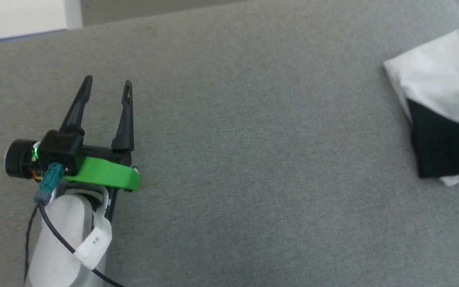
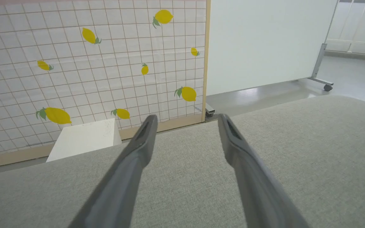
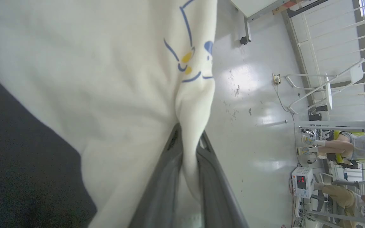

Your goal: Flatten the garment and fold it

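The right claw [image 3: 188,131] pinches the shirt [image 3: 106,79]; the left claw [image 1: 108,81] gapes, empty.
A soft white cotton fold sits clamped between grey fingers [image 3: 166,177]; the bunched shirt, white and black, is at the grey woven surface's [image 1: 253,159] right side.

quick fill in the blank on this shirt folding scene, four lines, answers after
1. The left gripper, above the grey surface, has its jaws ____.
2. The right gripper is shut on a fold of the garment, pinching its ____ fabric.
3. In the head view the garment sits at the ____ edge of the picture.
4. The wall panel behind the white box is printed with yellow ____.

Missing words: open; white; right; lemons
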Robot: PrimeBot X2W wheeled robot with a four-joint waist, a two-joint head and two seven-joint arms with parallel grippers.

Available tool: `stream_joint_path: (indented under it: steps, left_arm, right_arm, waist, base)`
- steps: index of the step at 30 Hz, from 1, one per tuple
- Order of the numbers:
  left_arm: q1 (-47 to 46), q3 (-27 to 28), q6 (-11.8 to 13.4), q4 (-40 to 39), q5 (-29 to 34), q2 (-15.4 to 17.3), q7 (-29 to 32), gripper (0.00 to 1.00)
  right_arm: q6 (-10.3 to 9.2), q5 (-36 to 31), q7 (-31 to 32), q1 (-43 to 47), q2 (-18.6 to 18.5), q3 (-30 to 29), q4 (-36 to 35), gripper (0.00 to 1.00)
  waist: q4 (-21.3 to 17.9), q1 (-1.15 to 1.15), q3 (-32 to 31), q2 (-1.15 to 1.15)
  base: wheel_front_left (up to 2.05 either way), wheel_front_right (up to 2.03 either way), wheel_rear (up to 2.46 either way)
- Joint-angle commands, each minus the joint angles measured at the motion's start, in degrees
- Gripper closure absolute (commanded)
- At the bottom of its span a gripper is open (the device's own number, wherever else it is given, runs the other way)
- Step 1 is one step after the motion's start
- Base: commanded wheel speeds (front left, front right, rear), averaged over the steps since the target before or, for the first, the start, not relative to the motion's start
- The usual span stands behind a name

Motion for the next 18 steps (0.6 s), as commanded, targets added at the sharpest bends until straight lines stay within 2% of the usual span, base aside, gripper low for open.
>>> stream_joint_path:
  steps: [1, 10, 11, 12, 13, 14, 15, 18]
  left_arm:
    - [-1.3, -0.3, 0.2, -0.8, 0.5, 0.9, 0.6, 0.00]
    - [-3.2, -0.9, -0.1, -2.8, 0.7, 2.8, 2.8, 0.00]
    - [-3.3, -1.0, -0.1, -2.7, 0.6, 2.8, 2.7, 0.00]
    - [-3.3, -1.2, 0.0, -2.7, 0.6, 2.7, 2.7, 0.00]
    - [-3.2, -1.3, 0.2, -2.6, 0.6, 2.5, 2.5, 0.00]
    - [-3.0, -1.3, 0.3, -2.5, 0.5, 2.4, 2.4, 0.00]
    - [-2.8, -1.5, 0.4, -2.1, 0.4, 2.2, 2.2, 0.00]
    - [-1.9, -1.7, 0.7, -0.8, 0.0, 1.6, 1.2, 0.00]
  right_arm:
    - [-0.12, -1.3, -1.8, -2.0, 0.6, -1.7, 1.2, 1.00]
    - [-0.12, -8.4, -9.2, -8.8, 3.9, -11.3, 7.8, 1.00]
    - [-0.12, -9.2, -10.1, -9.4, 4.1, -12.1, 8.5, 0.96]
    - [-0.12, -9.7, -10.5, -9.7, 4.3, -12.8, 9.1, 0.78]
    - [-0.12, -10.4, -11.0, -10.0, 4.6, -13.6, 10.0, 0.38]
    - [-0.12, -10.8, -11.3, -10.2, 4.8, -14.3, 10.6, 0.05]
    - [-0.12, -11.2, -11.9, -10.3, 5.1, -15.3, 11.2, 0.00]
    - [-0.12, -12.2, -13.7, -10.1, 5.9, -17.8, 12.7, 0.00]
  waist:
    - [-4.9, 0.00, 6.6, 0.00]
    - [-3.1, 0.00, 10.0, 0.00]
    - [-2.7, 0.00, 10.0, 0.00]
    - [-2.4, 0.00, 9.9, 0.00]
    - [-2.1, 0.00, 9.7, 0.00]
    - [-1.8, 0.00, 9.3, 0.00]
    - [-1.4, 0.00, 8.8, 0.00]
    - [-0.5, 0.00, 6.4, 0.00]
  base:
    - [0.00, 0.00, 0.00]
    - [0.00, 0.00, 0.00]
    - [0.00, 0.00, 0.00]
    - [0.00, 0.00, 0.00]
    - [0.00, 0.00, 0.00]
    - [0.00, 0.00, 0.00]
    - [0.00, 0.00, 0.00]
    - [0.00, 0.00, 0.00]
